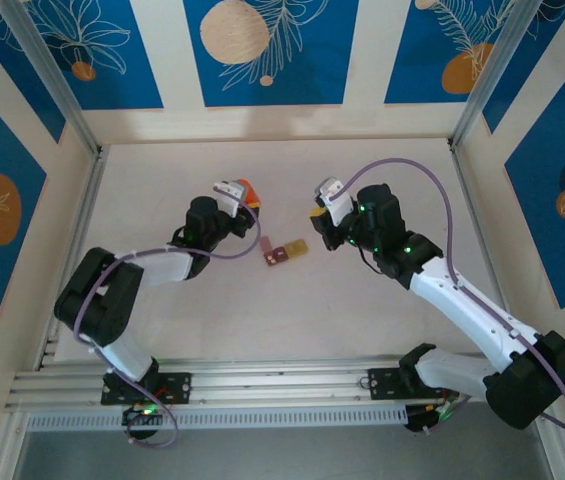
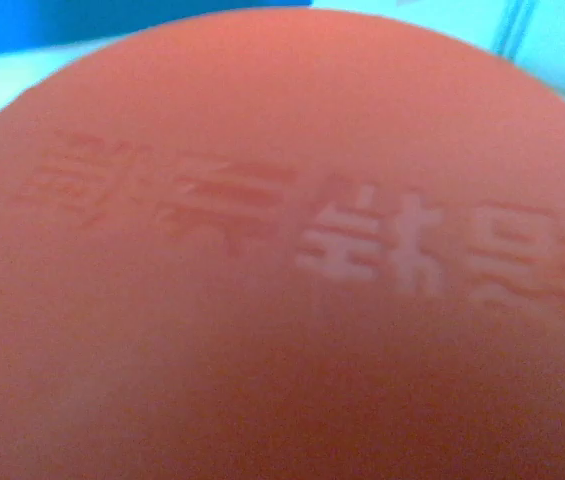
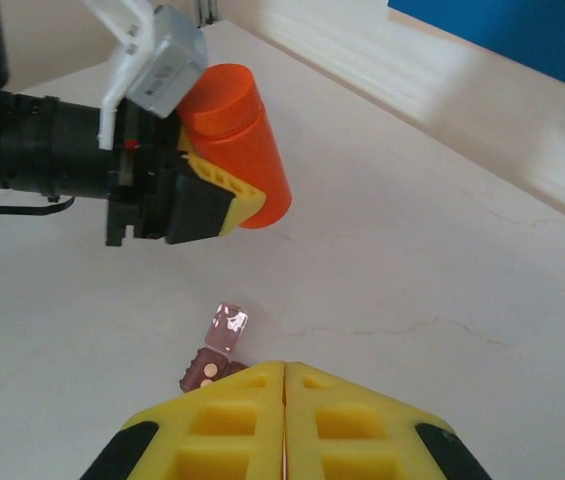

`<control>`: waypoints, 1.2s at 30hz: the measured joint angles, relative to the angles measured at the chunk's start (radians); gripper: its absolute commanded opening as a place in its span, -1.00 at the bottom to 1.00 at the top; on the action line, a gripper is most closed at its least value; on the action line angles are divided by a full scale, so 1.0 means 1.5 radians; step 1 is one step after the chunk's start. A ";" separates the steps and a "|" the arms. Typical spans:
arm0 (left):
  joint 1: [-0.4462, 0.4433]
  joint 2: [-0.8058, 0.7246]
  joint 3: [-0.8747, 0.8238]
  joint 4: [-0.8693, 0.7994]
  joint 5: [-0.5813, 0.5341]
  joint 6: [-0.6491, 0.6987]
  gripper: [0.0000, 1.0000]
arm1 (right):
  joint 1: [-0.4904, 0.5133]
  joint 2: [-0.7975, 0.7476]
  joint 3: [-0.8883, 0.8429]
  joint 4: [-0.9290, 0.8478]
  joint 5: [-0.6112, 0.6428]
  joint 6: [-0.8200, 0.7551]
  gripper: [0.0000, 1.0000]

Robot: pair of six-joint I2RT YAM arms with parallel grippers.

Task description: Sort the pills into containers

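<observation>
The containers (image 1: 285,252) lie mid-table: a reddish-brown cell (image 3: 205,370) joined to a tan-yellow cell (image 1: 298,247). The brown cell holds two pale round pills (image 3: 208,371), and its clear pink lid (image 3: 227,327) stands open. My left gripper (image 1: 241,204) is shut on an orange cylindrical bottle (image 3: 237,140), held just left of the containers; one yellow-and-black finger (image 3: 212,200) lies against its side. The bottle's embossed orange end (image 2: 282,260) sits close to the left wrist camera. My right gripper (image 3: 284,370) is shut with nothing in it, just right of the containers and above them.
Pale walls with blue panels close in the table on three sides. An aluminium rail (image 1: 262,385) runs along the near edge between the arm bases. A purple cable (image 1: 432,185) loops above the right arm.
</observation>
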State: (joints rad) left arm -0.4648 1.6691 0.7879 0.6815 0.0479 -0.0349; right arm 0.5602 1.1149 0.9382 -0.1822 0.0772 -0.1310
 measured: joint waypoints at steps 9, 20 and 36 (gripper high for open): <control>0.010 0.074 0.082 -0.132 -0.082 -0.033 -1.00 | -0.001 0.023 -0.032 0.073 -0.034 0.032 -0.82; 0.028 0.119 0.115 -0.240 -0.156 -0.096 -1.00 | -0.001 0.027 -0.056 0.117 -0.059 0.043 -0.81; 0.028 0.130 0.098 -0.233 -0.220 -0.123 -0.27 | -0.001 0.026 -0.058 0.124 -0.067 0.056 -0.46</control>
State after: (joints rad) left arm -0.4229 1.8645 0.9356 0.3321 -0.2825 -0.2188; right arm 0.5587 1.1545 0.8505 0.0040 -0.0231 -0.0471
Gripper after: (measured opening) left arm 0.468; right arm 0.231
